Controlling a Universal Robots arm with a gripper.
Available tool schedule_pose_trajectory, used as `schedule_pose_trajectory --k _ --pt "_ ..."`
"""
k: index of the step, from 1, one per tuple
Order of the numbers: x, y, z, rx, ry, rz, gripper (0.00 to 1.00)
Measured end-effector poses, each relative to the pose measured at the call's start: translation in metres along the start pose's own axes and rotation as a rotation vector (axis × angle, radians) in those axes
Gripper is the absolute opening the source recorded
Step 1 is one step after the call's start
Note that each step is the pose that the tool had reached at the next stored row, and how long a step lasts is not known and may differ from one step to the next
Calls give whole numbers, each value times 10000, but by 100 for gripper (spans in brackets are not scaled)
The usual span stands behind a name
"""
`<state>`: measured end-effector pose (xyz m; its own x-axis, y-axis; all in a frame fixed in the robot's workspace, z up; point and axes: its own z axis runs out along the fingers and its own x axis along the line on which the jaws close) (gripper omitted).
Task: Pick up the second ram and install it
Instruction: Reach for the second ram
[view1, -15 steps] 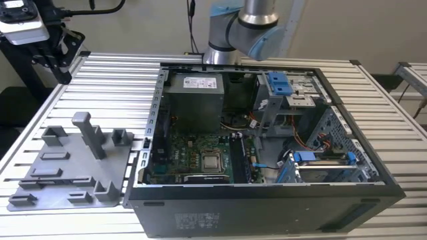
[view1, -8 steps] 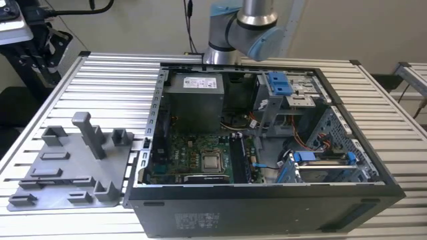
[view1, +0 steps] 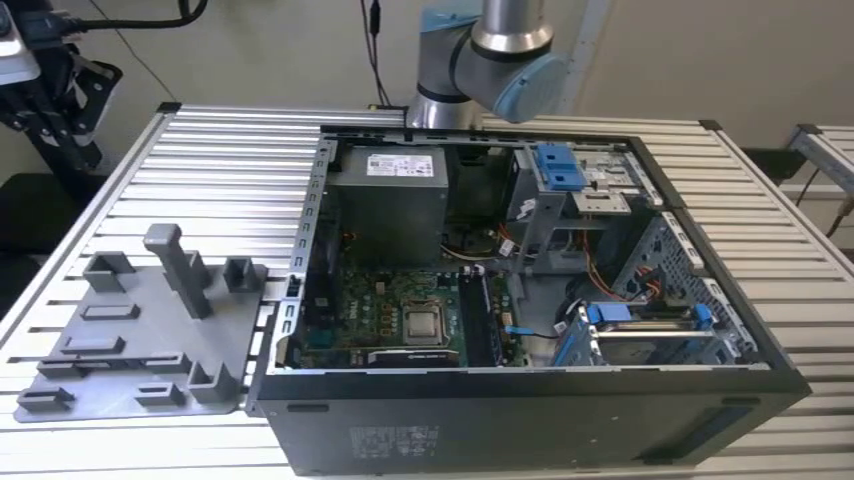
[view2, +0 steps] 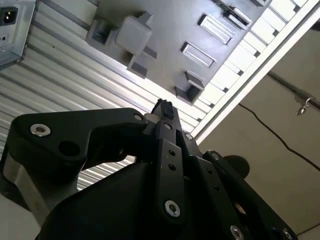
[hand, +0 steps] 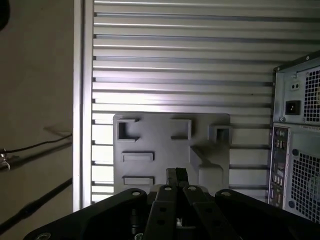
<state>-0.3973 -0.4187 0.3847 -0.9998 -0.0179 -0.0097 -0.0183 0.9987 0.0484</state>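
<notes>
black gripper above the grey plastic fixture plate, jaws pressed together, empty. long dark second ram appears seated beside the square silver processor in the open black computer case; installation judged complete.

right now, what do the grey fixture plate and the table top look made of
Grey fixture plate: probably plastic, matte; uniform dull grey, no glints, blocky posts.
Table top: likely aluminium; pale silvery ribbed slats with bright highlights.
</notes>
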Motion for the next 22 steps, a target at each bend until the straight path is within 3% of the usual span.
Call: schedule_pose_trajectory --k 9,17,22 --pt "94 1 4 -2 10 -208 11" --pt "110 -7 8 -3 9 -209 11" --pt "111 -55 17 -2 10 -209 11"
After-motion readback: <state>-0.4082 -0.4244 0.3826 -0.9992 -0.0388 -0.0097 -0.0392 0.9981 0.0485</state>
